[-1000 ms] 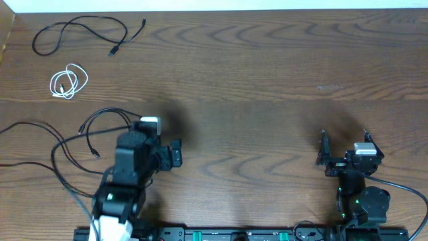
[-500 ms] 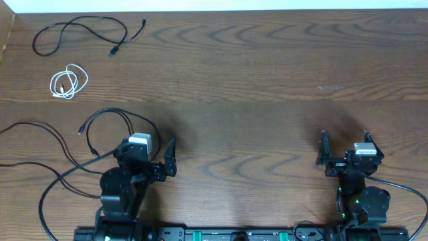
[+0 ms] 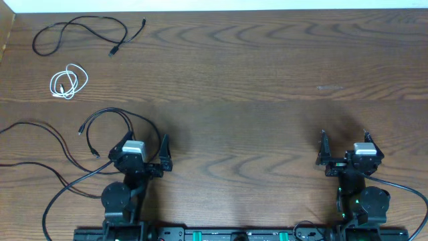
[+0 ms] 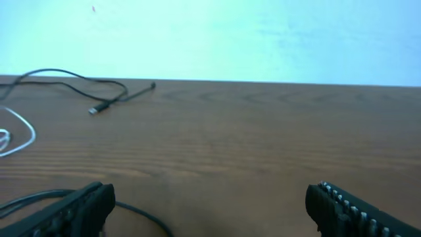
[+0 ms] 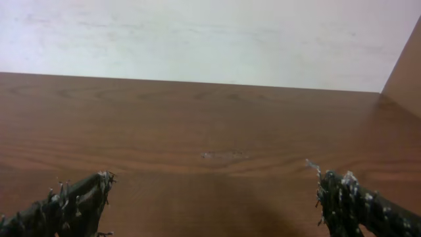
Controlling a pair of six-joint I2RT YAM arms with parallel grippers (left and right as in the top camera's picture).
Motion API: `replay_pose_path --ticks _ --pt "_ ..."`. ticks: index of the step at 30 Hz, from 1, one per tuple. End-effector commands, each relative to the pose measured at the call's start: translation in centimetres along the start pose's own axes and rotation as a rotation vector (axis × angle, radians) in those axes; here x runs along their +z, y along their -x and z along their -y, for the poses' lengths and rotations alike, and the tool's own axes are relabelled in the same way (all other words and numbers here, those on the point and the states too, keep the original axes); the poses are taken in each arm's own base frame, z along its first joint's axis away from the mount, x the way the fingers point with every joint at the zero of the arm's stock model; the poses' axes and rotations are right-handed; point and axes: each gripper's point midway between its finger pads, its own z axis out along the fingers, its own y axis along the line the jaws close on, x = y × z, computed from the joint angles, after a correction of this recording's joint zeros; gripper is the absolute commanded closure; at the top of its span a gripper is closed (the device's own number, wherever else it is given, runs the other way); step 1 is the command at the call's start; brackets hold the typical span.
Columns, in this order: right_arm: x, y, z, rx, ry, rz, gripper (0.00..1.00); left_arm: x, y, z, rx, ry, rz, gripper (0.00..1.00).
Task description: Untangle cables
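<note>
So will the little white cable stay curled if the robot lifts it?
Probably not: the white cable is thin and lies in loose loops, so they would likely sag and open out. It looks light, so a push would probably slide the whole coil along the table.

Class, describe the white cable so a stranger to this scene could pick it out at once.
Find the wooden table's far left corner in the overhead view. Just on the near side of the black cable looped there lies the white cable. It alone is white and tightly coiled; the others are black and sprawl loosely.
</note>
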Motion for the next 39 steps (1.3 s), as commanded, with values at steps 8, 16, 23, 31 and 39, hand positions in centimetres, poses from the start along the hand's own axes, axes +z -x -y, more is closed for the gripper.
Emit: replay_pose_path --ticks 8,16,23,31,39 --pt "0.0 0.0 -0.1 -0.012 0.005 0.001 0.01 -0.4 -0.5 -1.5 0.004 0.06 0.021 0.02" --pt "0.0 0.0 -0.1 -0.012 0.005 0.001 0.01 -0.4 -1.7 -2.1 0.049 0.097 -0.029 0.02" --pt "0.0 0.0 -0.1 -0.012 0.005 0.001 0.01 -0.5 -1.9 -2.5 0.007 0.139 -0.033 0.02" --pt "0.0 0.0 -0.1 -0.012 0.005 0.001 0.01 -0.7 -2.0 -3.8 0.002 0.222 -0.034 0.02" --pt "0.0 0.0 -0.1 -0.012 0.005 0.001 0.01 -0.7 -2.0 -3.8 0.012 0.22 -0.036 0.02"
